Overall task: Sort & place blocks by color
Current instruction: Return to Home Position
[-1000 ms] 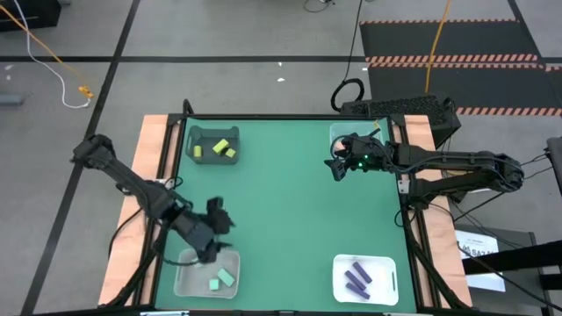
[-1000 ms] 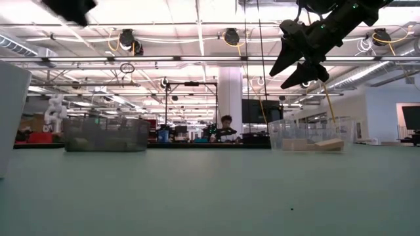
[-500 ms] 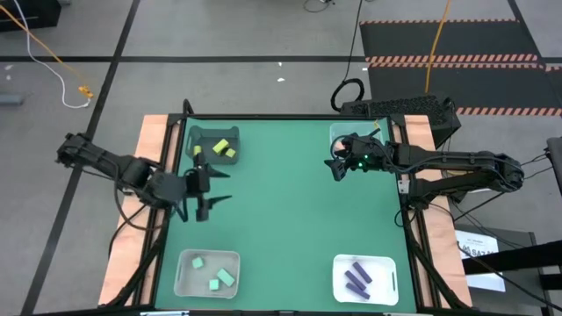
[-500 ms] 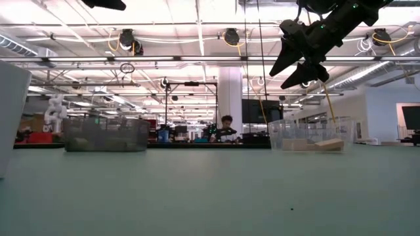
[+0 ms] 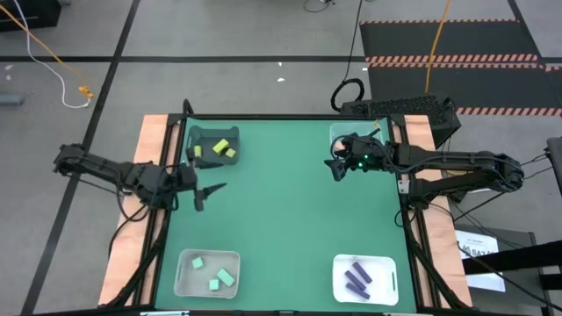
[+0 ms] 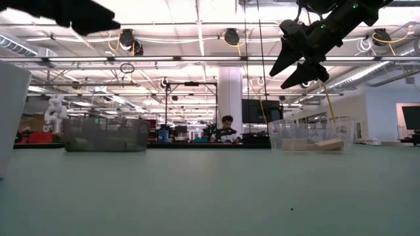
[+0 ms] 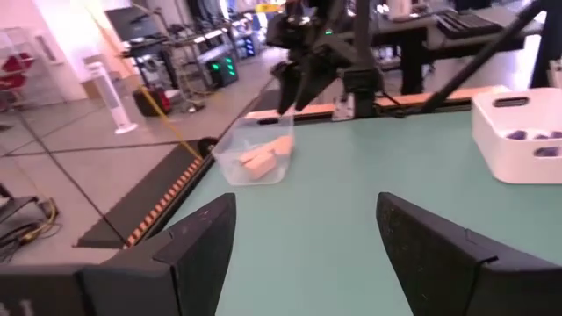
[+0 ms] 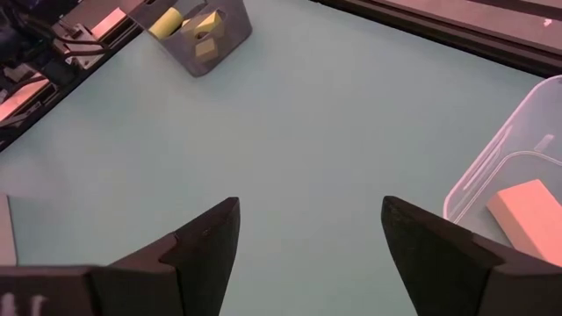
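Note:
Blocks lie sorted in four bins at the table's corners. Yellow-green blocks [image 5: 221, 147] fill the grey bin [image 5: 191, 133] at far left. Mint teal blocks [image 5: 217, 279] sit in a clear bin [image 5: 181, 263] at near left. Purple bars [image 5: 356, 279] lie in the white bin [image 5: 388, 263] at near right. Salmon pink blocks [image 8: 527, 206] rest in the clear bin [image 8: 474, 180] at far right. My left gripper [image 5: 209, 189] hovers open and empty by the left edge, pointing level across the table. My right gripper [image 5: 336, 167] hangs open and empty beside the far-right bin.
The green tabletop [image 5: 281, 211] stretches between the four bins, with wooden rails [image 5: 149, 158] along its left and right sides. A black box and cables [image 5: 404, 107] lie beyond the far edge. A person [image 6: 226, 128] sits far off in the room behind.
My left gripper has drawn away from above the near-left bin toward the table's far edge. It has tipped up from pointing down to about level and stayed open. The right arm has kept still.

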Available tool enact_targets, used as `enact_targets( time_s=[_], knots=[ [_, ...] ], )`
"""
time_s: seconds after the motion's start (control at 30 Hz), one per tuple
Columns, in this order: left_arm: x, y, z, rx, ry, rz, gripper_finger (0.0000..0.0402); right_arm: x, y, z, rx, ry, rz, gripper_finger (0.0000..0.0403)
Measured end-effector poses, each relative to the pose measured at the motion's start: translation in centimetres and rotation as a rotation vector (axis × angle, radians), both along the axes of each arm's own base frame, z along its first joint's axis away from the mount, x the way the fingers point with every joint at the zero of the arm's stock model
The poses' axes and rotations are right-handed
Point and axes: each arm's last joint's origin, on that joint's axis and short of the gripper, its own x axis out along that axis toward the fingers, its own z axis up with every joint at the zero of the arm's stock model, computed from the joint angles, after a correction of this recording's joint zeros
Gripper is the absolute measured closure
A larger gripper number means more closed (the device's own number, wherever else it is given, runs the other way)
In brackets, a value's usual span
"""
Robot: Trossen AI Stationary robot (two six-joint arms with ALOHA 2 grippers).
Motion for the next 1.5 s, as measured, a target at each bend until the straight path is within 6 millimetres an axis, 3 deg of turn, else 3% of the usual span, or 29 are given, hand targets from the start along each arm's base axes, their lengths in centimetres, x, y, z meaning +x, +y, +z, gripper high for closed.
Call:
enact_targets(
  time_s=[0.37, 0.8, 1.5],
  knots=[
    [-0.9, 0.9, -4.8, -0.019, -0.116, 0.049, 0.0128, 0.0, 0.0, 0.0, 0.0, 0.0, 0.0, 0.0133],
    [-1.2, 1.0, -8.5, -0.012, -0.216, 0.048, 0.0128, 0.0, 0.0, 0.0, 0.0, 0.0, 0.0, 0.0133],
    [-1.2, 1.0, -9.1, -0.048, -0.179, 0.047, 0.0128, 0.0, 0.0, 0.0, 0.0, 0.0, 0.0, 0.0133]
  ],
)
